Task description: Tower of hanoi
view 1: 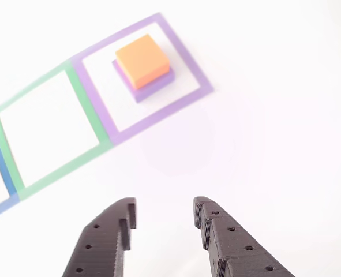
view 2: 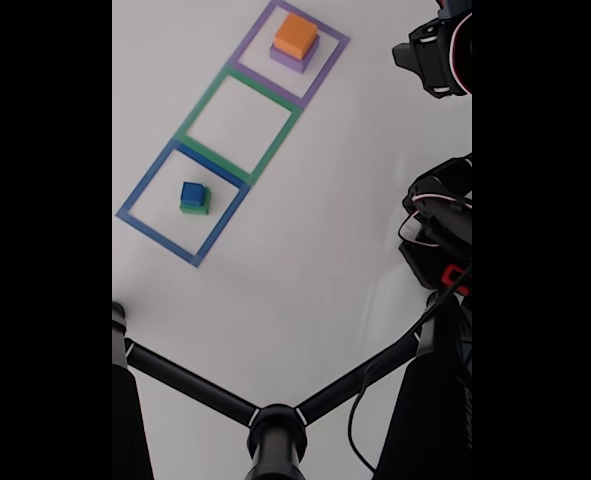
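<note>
White tabletop (view 2: 305,260) runs under everything, marked with three taped square outlines in a diagonal row: blue (view 2: 135,205), green (view 2: 203,108), purple (view 2: 327,62). Your orange block (view 1: 142,60) sits stacked flat on the purple block (view 1: 153,86) inside the purple outline, edges roughly parallel to the tape. Your blue block (view 2: 192,192) rests on the green block (view 2: 197,208) inside the blue outline, turned at an angle to it. No block shows a long axis; all are square. Your gripper (view 1: 164,210) stands with its fingers parted and nothing between them, above bare table, well apart from both stacks. A black tripod (view 2: 275,425) crosses the fixed view's foreground.
</note>
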Robot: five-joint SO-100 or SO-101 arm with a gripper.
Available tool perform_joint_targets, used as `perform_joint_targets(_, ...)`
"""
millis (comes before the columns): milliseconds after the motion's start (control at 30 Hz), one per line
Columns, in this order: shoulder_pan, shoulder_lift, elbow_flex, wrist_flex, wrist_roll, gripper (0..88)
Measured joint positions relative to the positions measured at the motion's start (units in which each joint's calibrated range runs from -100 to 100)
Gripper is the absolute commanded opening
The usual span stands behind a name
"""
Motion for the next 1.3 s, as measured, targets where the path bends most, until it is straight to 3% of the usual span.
perform_joint_targets(300,0.65,0.08,22.54,-26.08,0.00,41.8)
perform_joint_targets(700,5.73,8.10,49.70,-72.07,0.00,45.0)
perform_joint_targets(1300,5.32,38.75,61.88,-124.40,0.00,44.4)
